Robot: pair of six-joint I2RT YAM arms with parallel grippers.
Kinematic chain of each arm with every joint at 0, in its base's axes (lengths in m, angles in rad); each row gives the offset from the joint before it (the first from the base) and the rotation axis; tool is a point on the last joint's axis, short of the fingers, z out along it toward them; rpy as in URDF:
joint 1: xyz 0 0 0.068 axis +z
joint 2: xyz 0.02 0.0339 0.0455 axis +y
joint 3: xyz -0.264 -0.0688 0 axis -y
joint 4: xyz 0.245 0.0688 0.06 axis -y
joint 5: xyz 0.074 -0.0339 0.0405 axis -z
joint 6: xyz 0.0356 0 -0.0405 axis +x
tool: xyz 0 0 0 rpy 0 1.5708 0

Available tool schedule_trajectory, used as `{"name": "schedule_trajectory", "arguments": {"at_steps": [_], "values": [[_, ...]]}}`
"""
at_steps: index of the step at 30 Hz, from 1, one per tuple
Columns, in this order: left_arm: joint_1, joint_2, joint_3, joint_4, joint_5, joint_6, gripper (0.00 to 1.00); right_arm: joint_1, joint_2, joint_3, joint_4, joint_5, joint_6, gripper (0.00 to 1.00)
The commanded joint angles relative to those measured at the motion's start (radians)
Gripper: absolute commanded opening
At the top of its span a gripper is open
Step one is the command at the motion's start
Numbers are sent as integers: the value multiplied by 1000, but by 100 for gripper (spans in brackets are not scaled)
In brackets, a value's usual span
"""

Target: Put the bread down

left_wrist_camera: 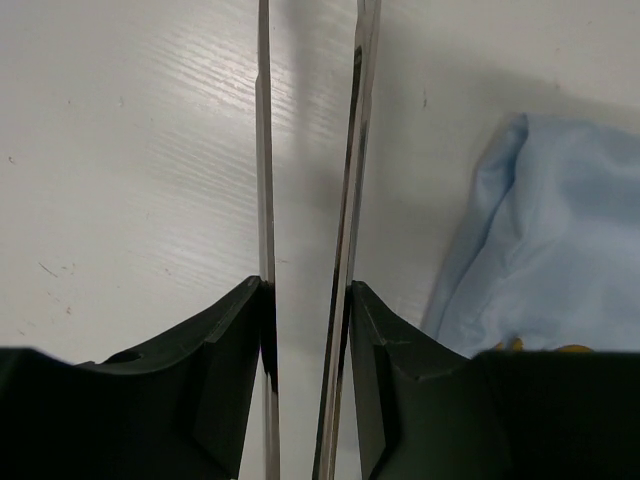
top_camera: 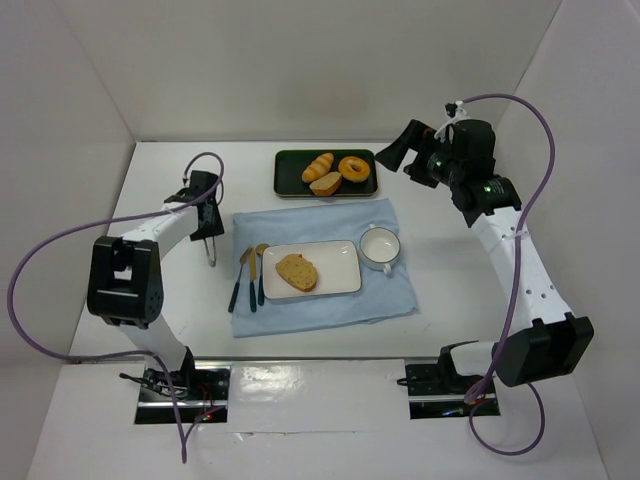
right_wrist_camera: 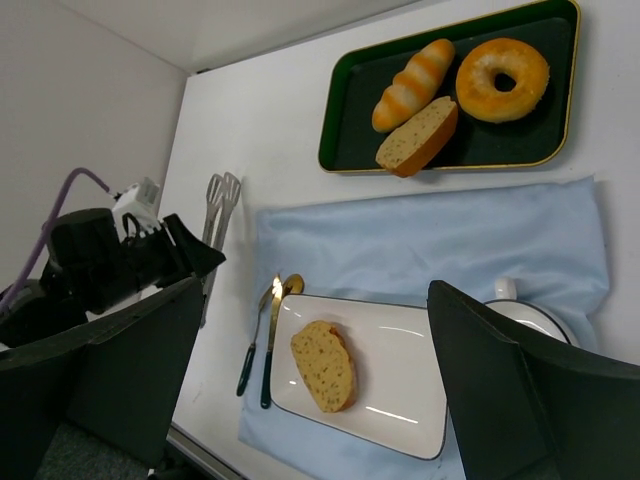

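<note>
The bread [top_camera: 297, 272], a golden-brown slice with a darker crust, lies flat on the left half of a white rectangular plate [top_camera: 342, 258]. It also shows in the right wrist view [right_wrist_camera: 325, 366], on the same plate [right_wrist_camera: 405, 345]. My left gripper [top_camera: 207, 230] is low over the table, left of the blue cloth. Its jaws press on the two arms of metal tongs [left_wrist_camera: 266, 150], whose tips point away from me. My right gripper [top_camera: 393, 150] is open and empty, raised high at the back right, looking down on the plate [right_wrist_camera: 315, 300].
A dark green tray [top_camera: 287, 176] at the back holds a ridged roll [top_camera: 318, 166], a donut [top_camera: 354, 168] and a cut loaf piece [top_camera: 326, 183]. A blue cloth [top_camera: 320, 222] lies under the plate. A white cup [top_camera: 379, 246] stands right of the plate, cutlery [top_camera: 248, 280] lies left of it.
</note>
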Motion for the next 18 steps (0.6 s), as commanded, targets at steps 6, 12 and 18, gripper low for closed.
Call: {"name": "schedule_trajectory", "arguments": {"at_steps": [6, 12, 18], "values": [[38, 124, 77, -57, 22, 50, 50, -16, -39, 39, 41, -15, -11, 100], [61, 178, 105, -66, 23, 50, 50, -25, -59, 48, 21, -15, -11, 100], [70, 267, 152, -141, 43, 70, 53, -45, -77, 27, 21, -16, -11, 100]]}}
